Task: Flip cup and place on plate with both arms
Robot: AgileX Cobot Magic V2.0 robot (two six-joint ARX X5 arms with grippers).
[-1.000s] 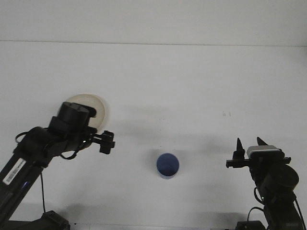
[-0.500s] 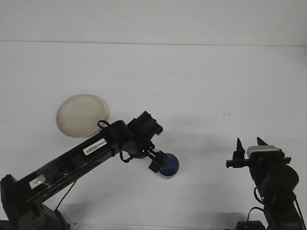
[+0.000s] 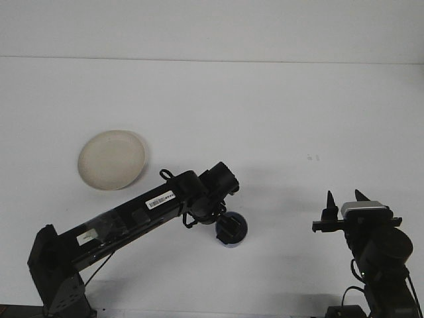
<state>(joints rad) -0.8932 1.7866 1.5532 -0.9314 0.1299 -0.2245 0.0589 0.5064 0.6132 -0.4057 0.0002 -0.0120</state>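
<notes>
A: What's the surface like?
B: A plain white table (image 3: 265, 119) running back to a faint line where it meets a pale wall; most of it is bare, with wide free room toward the far edge and between the two arms

A: Where's the cup?
B: The blue cup (image 3: 233, 230) sits near the front middle, mouth up, but the left gripper (image 3: 229, 231) is right over it and covers much of the rim and opening. Whether those fingers are spread or pinching the cup, I cannot tell; they are a dark lump against the blue

A: And the plate?
B: The cream plate (image 3: 111, 159) lies to the left, well apart from the cup, fully in sight

A: The other arm?
B: The right gripper (image 3: 344, 200) stands near the lower right corner, fingers pointing up and spread with a clear gap, holding nothing. Its base is cut off by the bottom edge, as is the left arm's
</notes>
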